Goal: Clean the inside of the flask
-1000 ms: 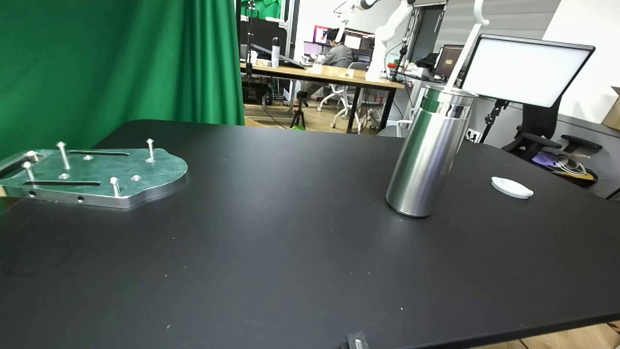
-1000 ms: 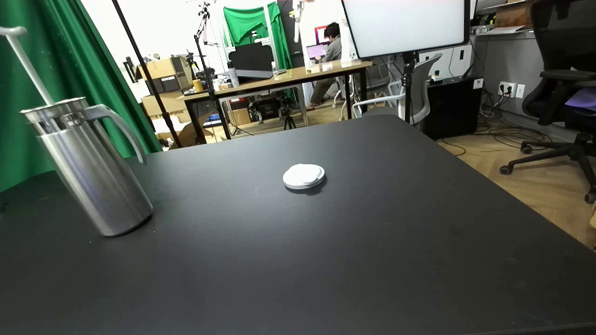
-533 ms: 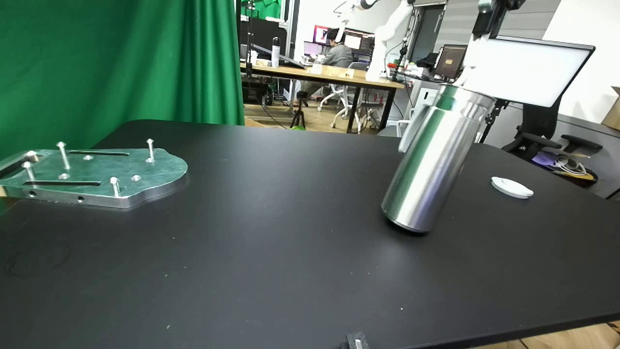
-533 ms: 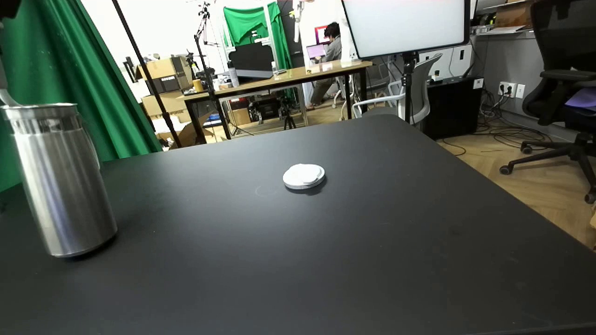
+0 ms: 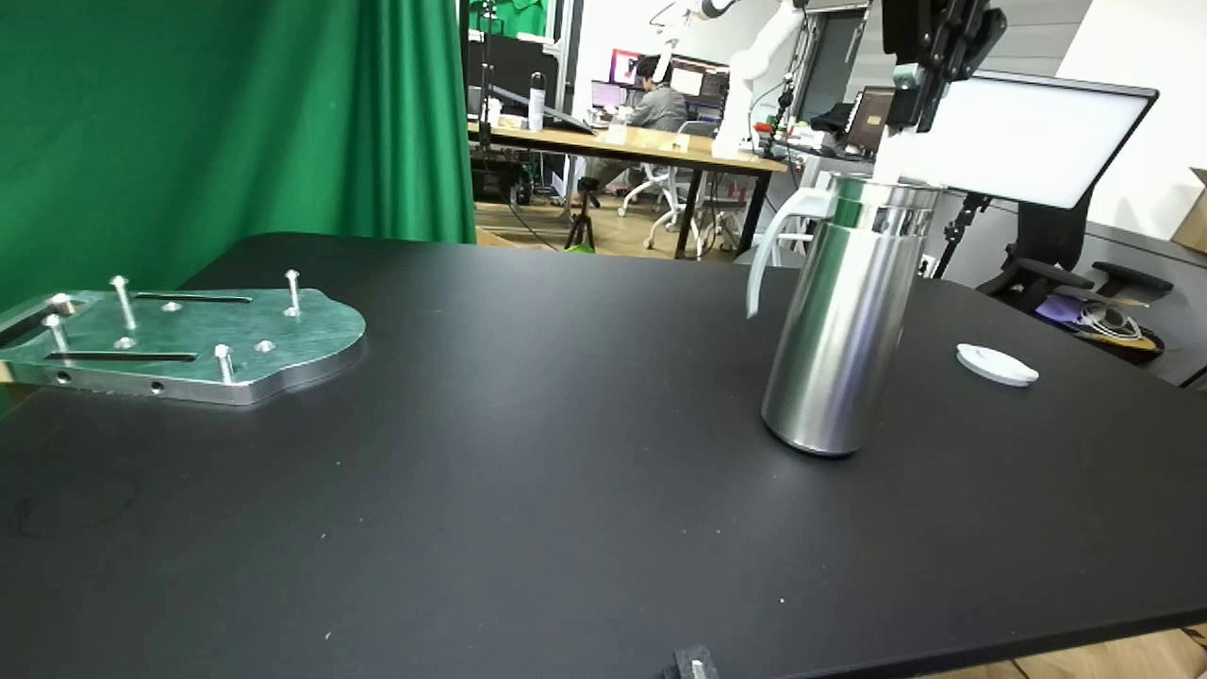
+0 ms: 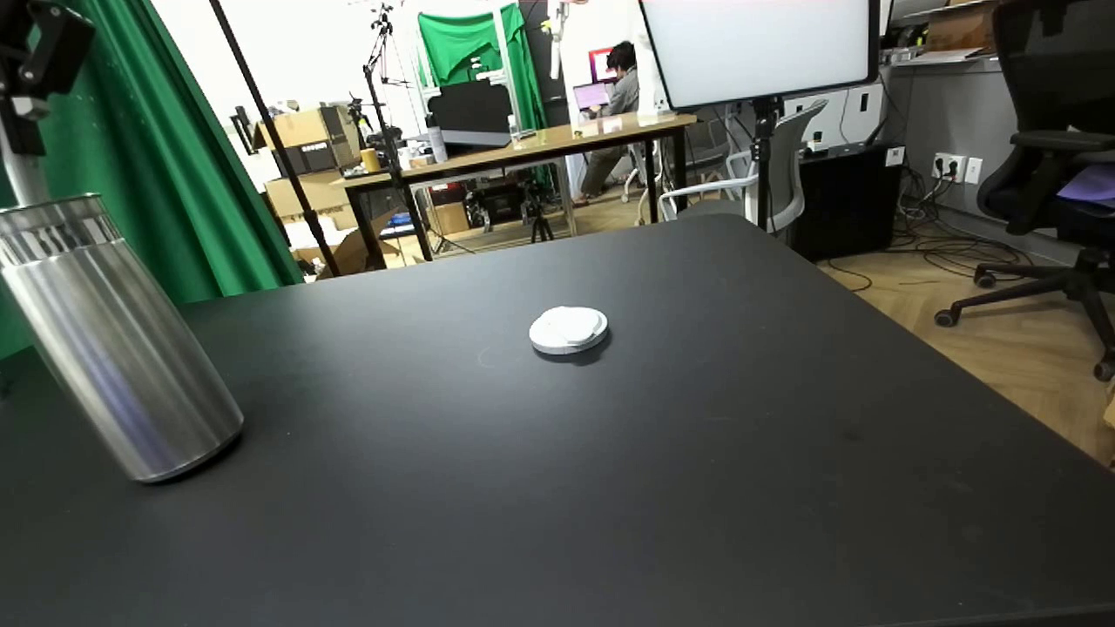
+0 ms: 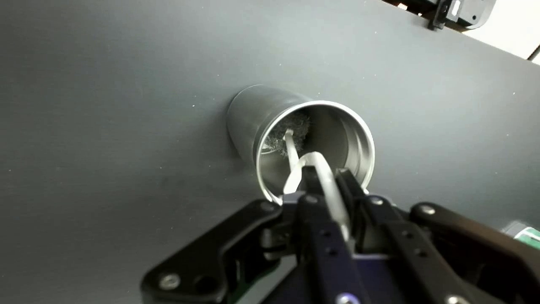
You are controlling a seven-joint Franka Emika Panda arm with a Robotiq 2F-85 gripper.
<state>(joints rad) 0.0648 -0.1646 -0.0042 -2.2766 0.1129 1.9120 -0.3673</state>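
The flask [image 5: 844, 349] is tall brushed steel, open at the top, on the black table. It also shows in an exterior view [image 6: 131, 357], cut by the left edge, and in the wrist view [image 7: 255, 116]. It looks leaning; I cannot tell whether its base sits flat. Its pale side handle [image 5: 771, 243] points left there. My gripper [image 7: 328, 174] is shut on the white bent handle of a brush [image 7: 291, 147], just above the flask's mouth; it shows in both exterior views [image 5: 917, 118] [image 6: 24, 139]. The brush's pale bristles [image 7: 295, 126] are inside the flask, against its wall.
A white round lid [image 5: 997, 365] lies on the table beyond the flask, also in an exterior view [image 6: 568, 330]. A greenish metal plate with upright pegs [image 5: 189, 330] is at the far left. A black clamp [image 5: 696, 663] sits at the table's edge.
My gripper has come down into view with the brush, which sits lower in the flask. The flask has shifted and turned; its side handle has swung round.
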